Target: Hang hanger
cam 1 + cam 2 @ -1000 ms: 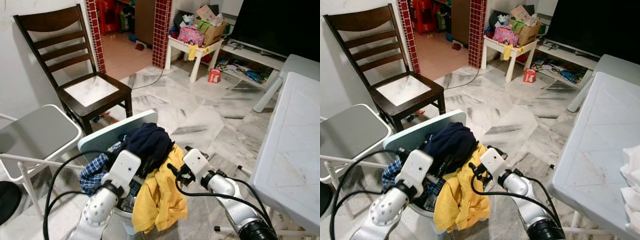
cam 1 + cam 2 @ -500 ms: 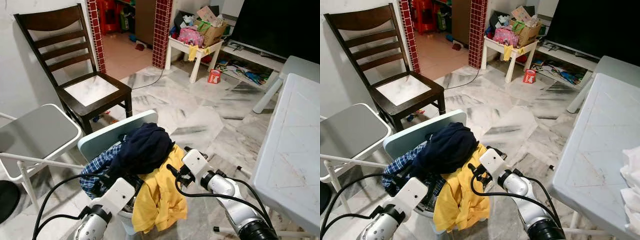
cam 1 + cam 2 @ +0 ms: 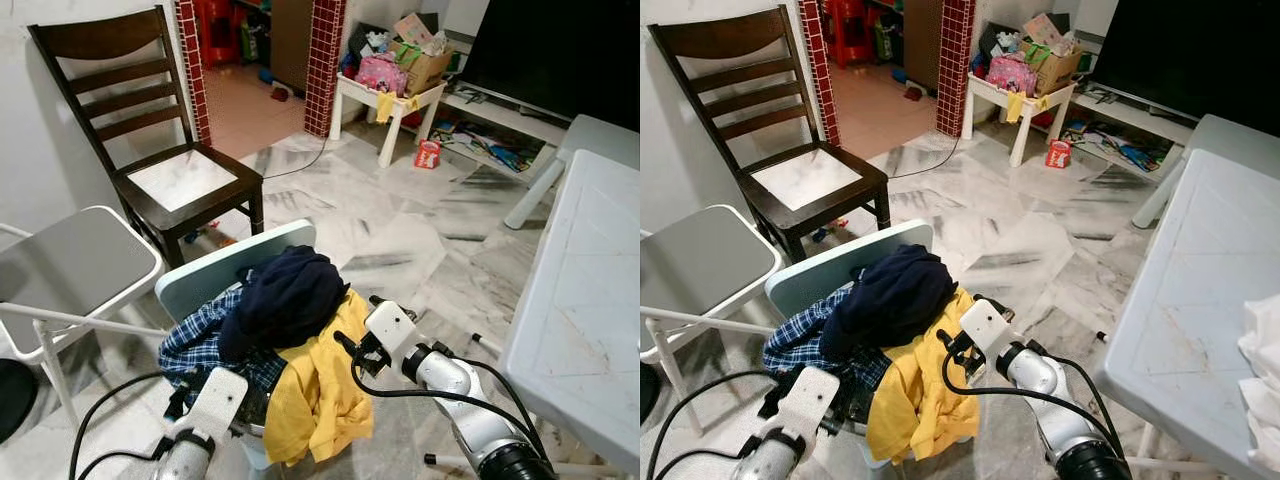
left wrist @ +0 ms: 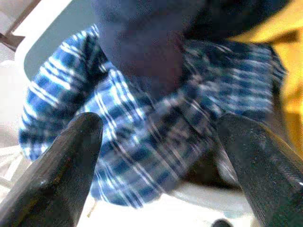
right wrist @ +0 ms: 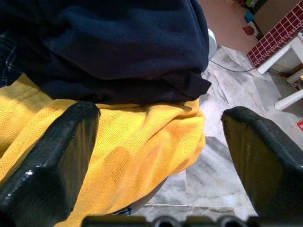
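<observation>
Left end effector (image 4: pixel 156 156) spread, low beside plaid shirt (image 3: pixel 205 335). Navy garment (image 3: pixel 285 295) tops pile, yellow shirt (image 3: pixel 320 390) drapes over basket edge. Right end effector (image 5: pixel 156 142) spread, just beside yellow shirt. Hanger unseen, likely buried; probably light, stiff, best gripped at hook neck.

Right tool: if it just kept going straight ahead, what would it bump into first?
Probably the yellow shirt: the right tool, open, points at it. The navy garment lies just above, so depth is uncertain.
</observation>
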Motion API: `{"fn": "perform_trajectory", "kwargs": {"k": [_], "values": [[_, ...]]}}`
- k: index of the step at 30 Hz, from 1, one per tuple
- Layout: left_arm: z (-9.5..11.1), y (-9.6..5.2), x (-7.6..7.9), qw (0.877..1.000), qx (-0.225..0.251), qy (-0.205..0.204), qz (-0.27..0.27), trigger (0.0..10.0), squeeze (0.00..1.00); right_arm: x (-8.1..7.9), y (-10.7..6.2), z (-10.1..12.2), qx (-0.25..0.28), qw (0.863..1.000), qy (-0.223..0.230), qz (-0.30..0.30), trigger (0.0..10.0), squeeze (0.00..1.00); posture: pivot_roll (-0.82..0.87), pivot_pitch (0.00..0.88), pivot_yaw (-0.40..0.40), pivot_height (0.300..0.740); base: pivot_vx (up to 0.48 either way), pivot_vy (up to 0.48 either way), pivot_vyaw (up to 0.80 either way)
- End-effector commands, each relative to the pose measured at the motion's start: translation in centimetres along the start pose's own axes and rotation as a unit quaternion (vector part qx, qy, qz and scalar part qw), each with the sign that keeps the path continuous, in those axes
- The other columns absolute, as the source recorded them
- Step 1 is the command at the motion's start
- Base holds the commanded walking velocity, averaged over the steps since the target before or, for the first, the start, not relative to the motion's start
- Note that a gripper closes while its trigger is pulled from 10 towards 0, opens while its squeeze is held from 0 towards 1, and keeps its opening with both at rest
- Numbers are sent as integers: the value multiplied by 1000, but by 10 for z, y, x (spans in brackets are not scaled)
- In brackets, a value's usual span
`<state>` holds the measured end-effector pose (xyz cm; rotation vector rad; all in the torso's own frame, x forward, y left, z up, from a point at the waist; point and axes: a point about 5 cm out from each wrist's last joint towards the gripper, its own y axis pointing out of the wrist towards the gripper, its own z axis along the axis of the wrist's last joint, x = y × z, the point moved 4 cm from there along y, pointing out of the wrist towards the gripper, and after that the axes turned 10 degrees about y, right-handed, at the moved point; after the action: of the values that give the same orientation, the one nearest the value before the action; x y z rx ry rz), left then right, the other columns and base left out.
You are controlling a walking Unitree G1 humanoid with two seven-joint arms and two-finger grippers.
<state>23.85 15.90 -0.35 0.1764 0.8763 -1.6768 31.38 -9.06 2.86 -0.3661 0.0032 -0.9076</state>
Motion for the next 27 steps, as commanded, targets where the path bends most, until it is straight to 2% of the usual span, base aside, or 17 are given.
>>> {"fn": "perform_trajectory", "kwargs": {"k": [1,8,15,20,27], "values": [[-3,6,-7,1000,-4,9,14,10000,0,2,-3,-2,-4,1000,-2,-1,10000,0,76,0,-99,740,0,0,0],[-4,21,-25,999,-5,17,36,10000,0,1,-6,-4,-5,1000,0,-5,10000,0,68,0,-93,740,0,0,0],[-7,33,-22,999,-9,18,28,10000,0,0,-7,-3,-3,1000,2,-6,10000,0,54,0,-88,740,0,0,0],[2,40,-22,998,18,61,29,10000,0,1,-8,-3,-3,1000,1,-8,10000,0,49,0,-85,740,0,0,0],[13,44,-13,994,55,90,15,10000,0,2,-8,-3,-3,1000,3,-12,10000,0,42,0,-77,740,0,0,0]]}}
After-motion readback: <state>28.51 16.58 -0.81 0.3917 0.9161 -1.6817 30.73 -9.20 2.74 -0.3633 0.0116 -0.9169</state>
